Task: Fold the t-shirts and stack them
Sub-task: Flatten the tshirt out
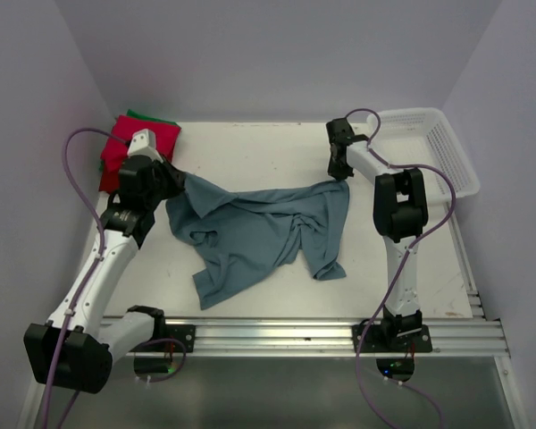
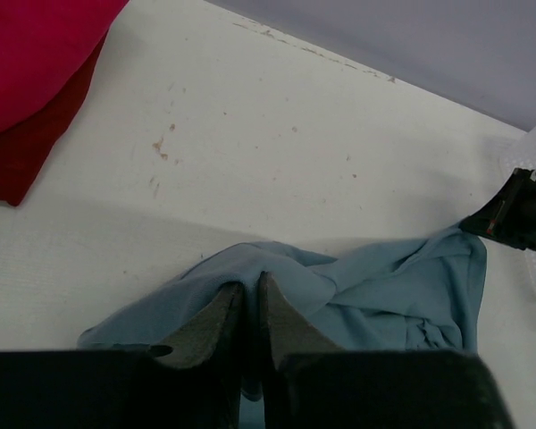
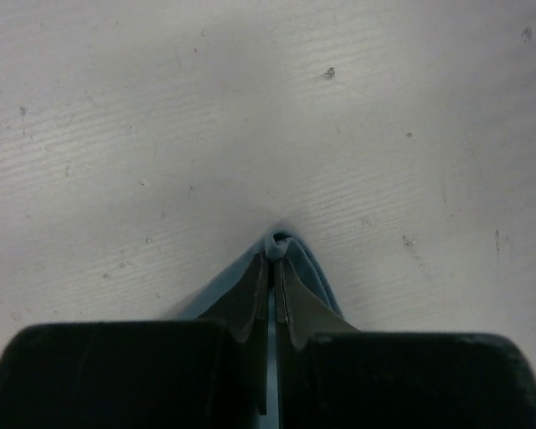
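Observation:
The dusty blue-grey t-shirt lies crumpled across the middle of the table, stretched between both grippers. My left gripper is shut on its left corner; in the left wrist view the cloth bunches over the gripper. My right gripper is shut on its far right corner; in the right wrist view a small fold of cloth is pinched at the gripper. Folded red t-shirts sit stacked at the far left, with a green one showing at the back edge; the red ones also show in the left wrist view.
A white plastic mesh basket stands at the far right of the table, close behind the right arm. The walls close the table on three sides. The metal rail runs along the near edge.

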